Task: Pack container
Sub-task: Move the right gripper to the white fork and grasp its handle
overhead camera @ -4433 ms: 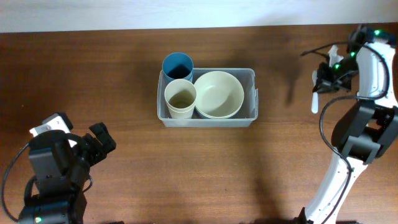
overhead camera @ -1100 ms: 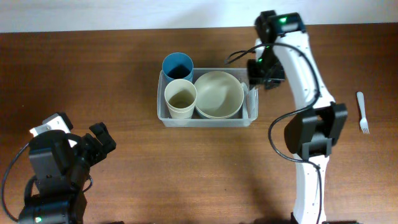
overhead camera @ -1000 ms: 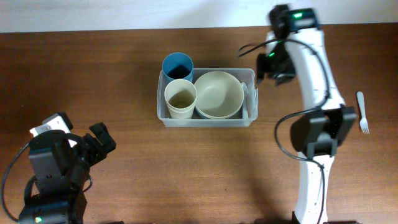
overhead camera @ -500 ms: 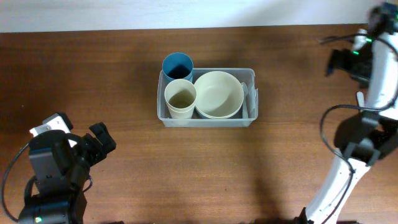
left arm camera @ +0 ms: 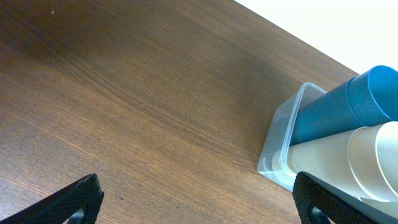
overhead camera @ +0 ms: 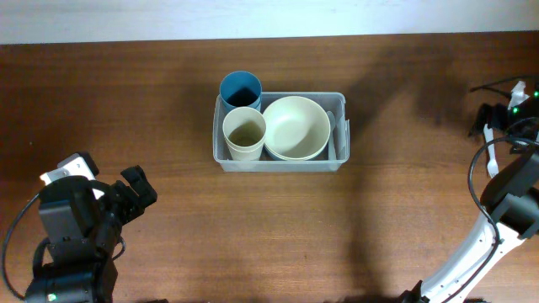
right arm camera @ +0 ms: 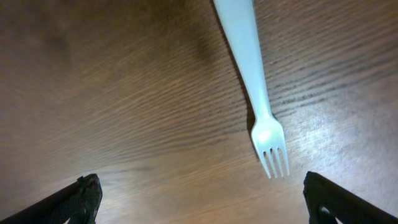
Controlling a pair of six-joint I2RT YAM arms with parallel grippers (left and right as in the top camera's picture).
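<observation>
Clear container (overhead camera: 341, 100) holding bowl (overhead camera: 296, 126), blue cup (overhead camera: 241, 87), cream cup (overhead camera: 244, 133), white fork (right arm camera: 252, 81) beneath spread empty right fingers (right arm camera: 84, 194), left fingers (left arm camera: 78, 199) spread, empty

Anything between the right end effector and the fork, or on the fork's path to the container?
Nothing visible. The fork lies alone on the table under the open right end effector, and no object sits between it and the container.
</observation>
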